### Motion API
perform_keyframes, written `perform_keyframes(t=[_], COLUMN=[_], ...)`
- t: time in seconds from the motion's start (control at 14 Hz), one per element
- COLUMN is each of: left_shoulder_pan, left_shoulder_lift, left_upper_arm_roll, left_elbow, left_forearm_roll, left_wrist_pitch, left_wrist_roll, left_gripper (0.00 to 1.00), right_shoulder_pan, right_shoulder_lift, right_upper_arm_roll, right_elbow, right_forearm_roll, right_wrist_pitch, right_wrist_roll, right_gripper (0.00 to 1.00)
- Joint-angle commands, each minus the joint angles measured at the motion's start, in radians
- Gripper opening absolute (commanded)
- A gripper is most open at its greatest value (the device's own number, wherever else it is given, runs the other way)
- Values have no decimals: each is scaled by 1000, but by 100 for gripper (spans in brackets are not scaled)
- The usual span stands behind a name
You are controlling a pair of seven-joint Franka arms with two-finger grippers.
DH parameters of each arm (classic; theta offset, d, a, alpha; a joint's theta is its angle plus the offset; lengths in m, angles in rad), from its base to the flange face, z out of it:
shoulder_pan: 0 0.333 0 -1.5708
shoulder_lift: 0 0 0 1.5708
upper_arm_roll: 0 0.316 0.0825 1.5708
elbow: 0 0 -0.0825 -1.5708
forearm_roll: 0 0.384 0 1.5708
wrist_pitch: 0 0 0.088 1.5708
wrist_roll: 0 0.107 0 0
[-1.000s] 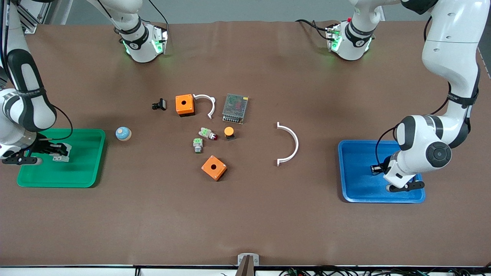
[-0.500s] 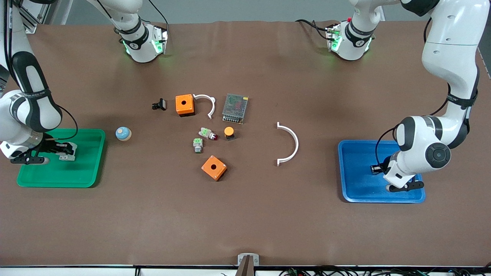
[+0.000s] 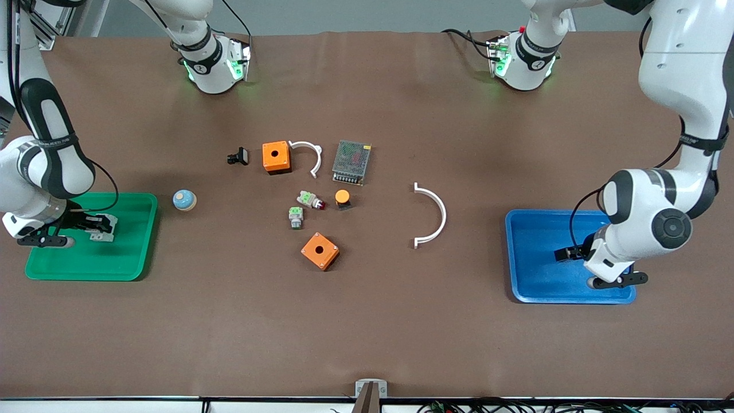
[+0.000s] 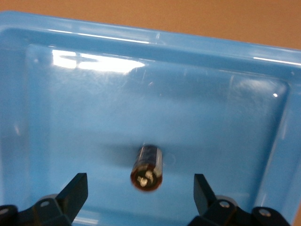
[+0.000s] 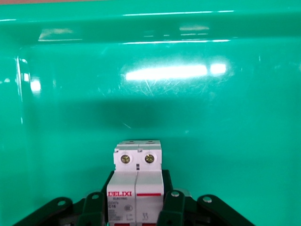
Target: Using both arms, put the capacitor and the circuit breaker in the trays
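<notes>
Left edge of front frame: right gripper [image 3: 94,226] low over the green tray [image 3: 135,252], jaws clenched on the circuit breaker [image 3: 105,227]. Right wrist view confirms: circuit breaker [image 5: 138,188] pinched between both fingers [image 5: 173,207], hanging just above the tray floor [image 5: 211,117]; can't tell if it touches yet. To finish well: lower straight until the block sits flat, then let go without dragging, lift vertically so the fingers don't tip it.

Mid frame, loose clutter on the brown surface [image 3: 367,321]: two orange boxes [image 3: 276,156], mesh-top box [image 3: 351,161], white arcs [image 3: 433,215]. Not part of the task, leave alone.

Right of frame: left gripper [image 3: 573,255] over the blue tray [image 3: 530,287], jaws released and spread wide. Left wrist view shows the capacitor [image 4: 147,167] lying on its side on the tray floor [image 4: 70,117], between the fingertips [image 4: 75,190] but apart from both. Looks already dropped. It may roll, so pull straight up, no sideways sweep.
</notes>
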State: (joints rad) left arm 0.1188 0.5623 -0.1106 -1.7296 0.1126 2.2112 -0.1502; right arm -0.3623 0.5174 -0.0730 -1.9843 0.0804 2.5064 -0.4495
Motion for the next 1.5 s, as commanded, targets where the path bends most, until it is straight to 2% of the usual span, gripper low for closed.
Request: perform_keyframes(t=[0.0, 0.07, 0.21, 0.36, 0.5, 0.64, 0.79, 0.93, 1.07, 1.43], left_shoulder_pan=[25, 44, 51, 51, 51, 53, 62, 70, 65, 64], left_shoulder_lift=[-151, -209, -338, -462, -537, -606, -628, -619, -611, -608], left_upper_arm_roll=[-14, -17, -21, -21, -23, -17, -3, -3, -3, -11], left_elbow=[-69, -115, -203, -261, -255, -237, -162, -55, 8, 80], left_forearm_roll=[7, 1, -30, -51, -57, -114, -154, -156, -156, -146], left_wrist_pitch=[-97, -102, -100, -120, -210, -276, -412, -559, -570, -570], left_wrist_roll=[66, 92, 110, 115, 116, 170, 227, 235, 219, 216], left_gripper=[100, 100, 100, 100, 100, 100, 100, 100, 100, 100], right_shoulder_pan=[2, 2, 9, 29, 58, 109, 173, 233, 282, 342], right_shoulder_lift=[12, 12, 9, -2, -7, -22, -60, -106, -151, -272], right_upper_arm_roll=[2, 4, 6, 4, 1, -1, 4, 6, 6, 10], right_elbow=[35, 42, 70, 143, 253, 327, 348, 348, 348, 351], right_forearm_roll=[1, 1, -7, -8, -11, -22, -91, -100, -100, -99], right_wrist_pitch=[-7, -11, -41, -171, -333, -457, -526, -593, -659, -811], right_wrist_roll=[11, 9, 12, 18, 21, 98, 216, 296, 362, 377], right_gripper=[47, 99, 100, 100, 100, 100, 100, 100, 100, 100])
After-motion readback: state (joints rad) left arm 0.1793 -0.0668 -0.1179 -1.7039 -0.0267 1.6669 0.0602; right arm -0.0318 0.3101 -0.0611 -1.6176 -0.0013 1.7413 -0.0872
